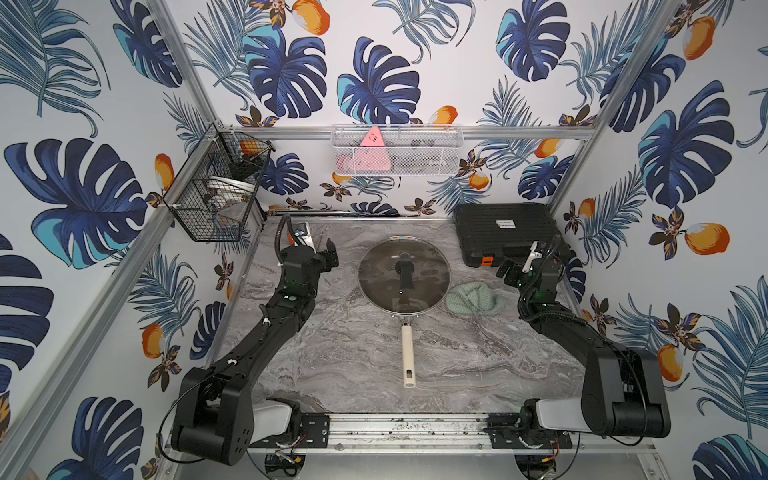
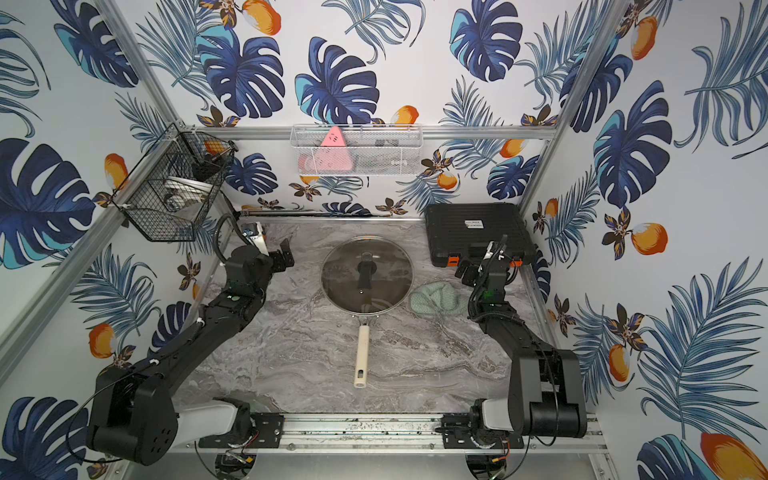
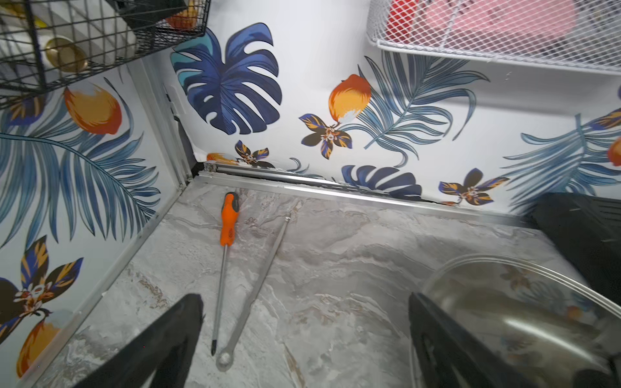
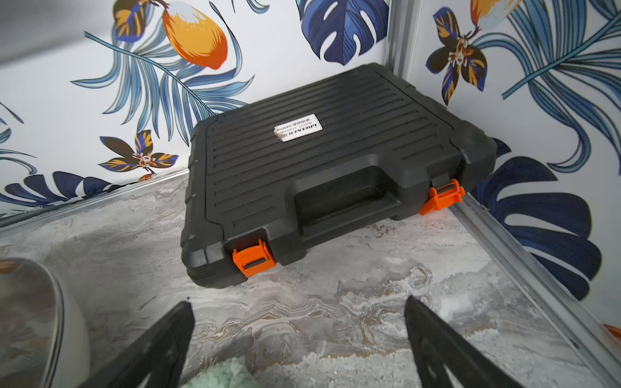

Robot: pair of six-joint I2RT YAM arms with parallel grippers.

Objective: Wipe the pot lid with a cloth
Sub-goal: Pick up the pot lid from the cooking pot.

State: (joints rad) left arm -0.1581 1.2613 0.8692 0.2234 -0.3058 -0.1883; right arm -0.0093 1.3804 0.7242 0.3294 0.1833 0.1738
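Nearest to the camera, in both top views, are the big black joints of the left arm (image 1: 216, 419) and the right arm (image 1: 623, 399), standing at 7 and at 5 o'clock of the marble table (image 1: 353, 374). The pot lid (image 1: 404, 274) lies near the middle of the table, a little toward 12 o'clock, covering the pan (image 1: 407, 357); its black handle runs from 12 to 6 o'clock. Of the pan, mostly the cream handle shows, pointing to 6 o'clock. The cloth (image 1: 476, 301) lies crumpled on the table at about 4 o'clock of the lid, just beside its rim; whether the two touch I cannot tell. The left gripper (image 1: 331, 254) is at about 10 o'clock of the lid, apart from it, its jaws spread wide and holding nothing. The right gripper (image 1: 510, 272) is at 3 o'clock, close to the cloth but apart from it, also opened wide and empty. In the left wrist view an orange-handled screwdriver (image 3: 228, 221) and a long wrench (image 3: 255, 289) lie close together on the table beyond the left gripper. A closed black case (image 1: 505, 232) fills the corner at 1 o'clock. On the walls hang a black wire basket (image 1: 216, 199) at 10 o'clock and a white mesh basket (image 1: 399, 151) at 12 o'clock, with a pink triangular item (image 1: 371, 139) in it
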